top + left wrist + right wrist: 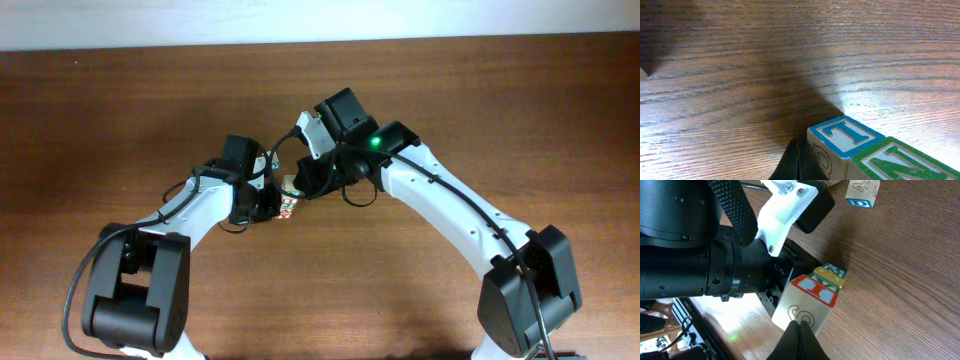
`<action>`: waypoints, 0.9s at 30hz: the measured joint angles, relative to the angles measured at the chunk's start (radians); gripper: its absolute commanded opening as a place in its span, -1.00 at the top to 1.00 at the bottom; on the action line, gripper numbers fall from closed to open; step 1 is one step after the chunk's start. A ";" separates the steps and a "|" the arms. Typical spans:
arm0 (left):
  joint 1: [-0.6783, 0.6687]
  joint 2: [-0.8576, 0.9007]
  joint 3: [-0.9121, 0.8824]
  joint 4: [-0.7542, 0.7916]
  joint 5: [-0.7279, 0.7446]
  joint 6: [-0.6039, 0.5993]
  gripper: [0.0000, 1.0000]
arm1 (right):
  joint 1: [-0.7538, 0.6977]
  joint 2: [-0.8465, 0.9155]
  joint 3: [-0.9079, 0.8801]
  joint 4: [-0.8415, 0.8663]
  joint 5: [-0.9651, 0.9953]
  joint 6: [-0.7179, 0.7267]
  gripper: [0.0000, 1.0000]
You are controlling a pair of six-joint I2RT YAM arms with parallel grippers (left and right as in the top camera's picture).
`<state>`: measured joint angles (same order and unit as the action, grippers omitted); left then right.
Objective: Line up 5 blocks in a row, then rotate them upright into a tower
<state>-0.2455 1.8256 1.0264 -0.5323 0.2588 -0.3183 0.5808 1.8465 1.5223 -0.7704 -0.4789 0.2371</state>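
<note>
At the worktop's (500, 120) centre, the left end effector (798, 162) and right end effector (800, 339), each closed tight and empty, are being pressed against the blocks (812, 300), seemingly for pivoting.

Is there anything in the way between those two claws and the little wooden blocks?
Nothing visible. The left gripper, shut, sits right at the blue-topped block; the right gripper, also shut, at the red-topped block. The left arm crowds in just left of them.
</note>
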 measured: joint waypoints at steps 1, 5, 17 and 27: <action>0.000 0.000 0.000 0.000 0.001 0.000 1.00 | 0.000 0.000 0.000 0.000 0.000 0.000 0.92; 0.000 0.000 0.000 0.000 0.003 0.000 1.00 | 0.000 0.000 0.000 0.001 0.000 0.002 0.92; 0.018 0.000 0.000 -0.005 0.045 0.000 1.00 | 0.010 0.000 0.000 0.020 0.005 0.010 0.92; 0.078 0.000 0.000 -0.002 0.120 0.000 1.00 | 0.023 0.002 0.000 0.024 0.031 0.021 0.92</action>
<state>-0.1677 1.8256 1.0264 -0.5339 0.3786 -0.3187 0.6041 1.8488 1.5223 -0.7467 -0.4480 0.2584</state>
